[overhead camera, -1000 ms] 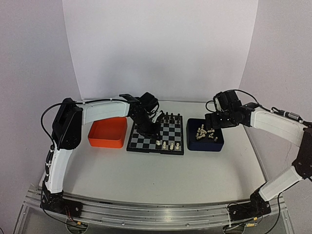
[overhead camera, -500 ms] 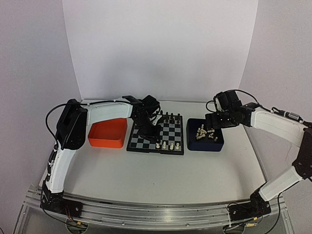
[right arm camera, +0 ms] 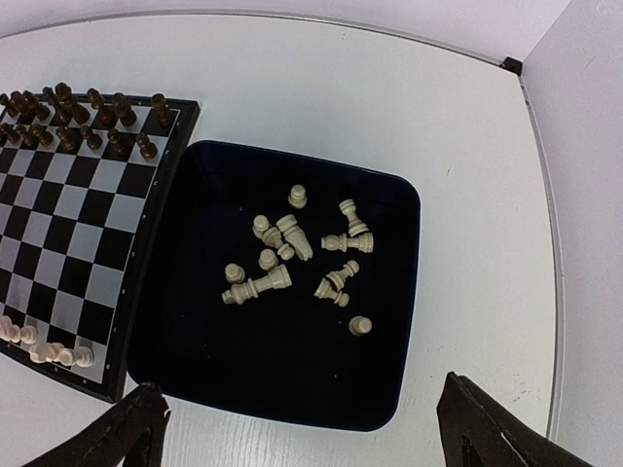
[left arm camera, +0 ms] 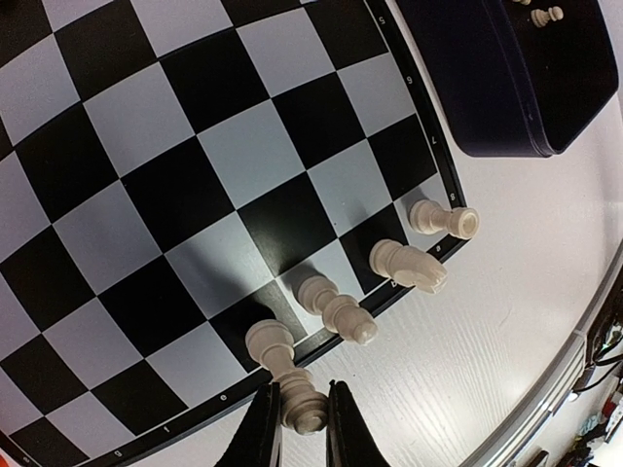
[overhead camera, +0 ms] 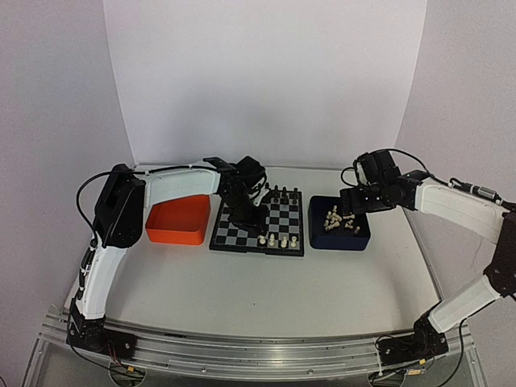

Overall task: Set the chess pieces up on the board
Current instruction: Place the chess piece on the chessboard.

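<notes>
1. Spreading across the surface [overhead camera: 242,282] from left to right are an orange tray [overhead camera: 173,235], the board [overhead camera: 282,216] and a dark blue tray [overhead camera: 339,240].
2. The board carries black pieces [right arm camera: 78,122] on its far rows. Four cream chess pieces [left arm camera: 409,265] line its near edge, starting from the near right corner.
3. The left gripper [left arm camera: 300,428] is clenched on the leftmost chess piece [left arm camera: 290,381], which appears to stand upright on its square, just beside its neighbour.
4. The right gripper [right arm camera: 302,389] hangs released and wide above the dark blue tray, where more cream pieces lie scattered, several on their sides.
5. The step in hand looks like seating this piece. Next, the left gripper likely needs to release and rise straight up, sparing the neighbour.
</notes>
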Controlling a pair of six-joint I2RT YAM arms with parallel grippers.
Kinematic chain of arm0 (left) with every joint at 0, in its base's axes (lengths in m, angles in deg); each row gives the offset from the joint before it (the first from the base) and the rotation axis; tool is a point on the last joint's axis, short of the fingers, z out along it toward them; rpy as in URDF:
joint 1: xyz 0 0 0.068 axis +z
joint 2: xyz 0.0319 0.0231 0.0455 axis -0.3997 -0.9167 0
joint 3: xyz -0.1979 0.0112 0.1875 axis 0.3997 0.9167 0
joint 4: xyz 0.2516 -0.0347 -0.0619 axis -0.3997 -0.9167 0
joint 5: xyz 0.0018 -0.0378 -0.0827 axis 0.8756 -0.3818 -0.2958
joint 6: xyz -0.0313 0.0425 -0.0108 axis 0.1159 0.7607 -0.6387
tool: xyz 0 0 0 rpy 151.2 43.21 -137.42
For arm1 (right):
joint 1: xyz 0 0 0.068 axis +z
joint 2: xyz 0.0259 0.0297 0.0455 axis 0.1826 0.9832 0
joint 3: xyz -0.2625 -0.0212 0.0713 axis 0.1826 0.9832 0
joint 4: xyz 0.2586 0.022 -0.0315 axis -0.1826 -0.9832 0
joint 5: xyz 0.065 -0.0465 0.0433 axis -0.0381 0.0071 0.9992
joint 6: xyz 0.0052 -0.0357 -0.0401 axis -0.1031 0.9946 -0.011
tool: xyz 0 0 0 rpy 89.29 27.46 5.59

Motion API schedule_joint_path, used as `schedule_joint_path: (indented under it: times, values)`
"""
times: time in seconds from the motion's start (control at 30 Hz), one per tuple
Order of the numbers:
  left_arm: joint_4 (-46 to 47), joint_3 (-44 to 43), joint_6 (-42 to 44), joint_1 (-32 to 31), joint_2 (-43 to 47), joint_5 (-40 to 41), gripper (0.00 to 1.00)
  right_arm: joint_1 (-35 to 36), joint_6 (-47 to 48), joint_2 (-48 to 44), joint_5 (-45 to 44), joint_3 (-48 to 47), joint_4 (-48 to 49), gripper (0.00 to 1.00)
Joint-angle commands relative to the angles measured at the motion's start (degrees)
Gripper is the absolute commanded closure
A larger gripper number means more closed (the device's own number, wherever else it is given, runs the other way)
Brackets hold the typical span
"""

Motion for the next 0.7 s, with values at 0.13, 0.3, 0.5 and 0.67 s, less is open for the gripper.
schedule_joint_path:
  times: [0.13,0.3,0.5,0.67]
  values:
    - [-2.5,-4.4,0.6,-0.3,-1.8,1.6,0.97,-0.3,0.5,-2.0,-1.7,0.6,-0.2,0.06]
    - [-3.7,-5.3,0.8,-0.3,-2.6,1.5,0.95,-0.3,0.4,-2.2,-2.4,0.7,-0.2,0.06]
    - [-3.7,-5.1,0.9,-0.5,-2.7,1.5,0.89,-0.2,0.4,-2.3,-2.5,0.7,-0.2,0.06]
    - [-3.5,-5.1,1.0,-0.5,-2.7,1.5,0.81,-0.3,0.3,-2.3,-2.5,0.7,-0.3,0.06]
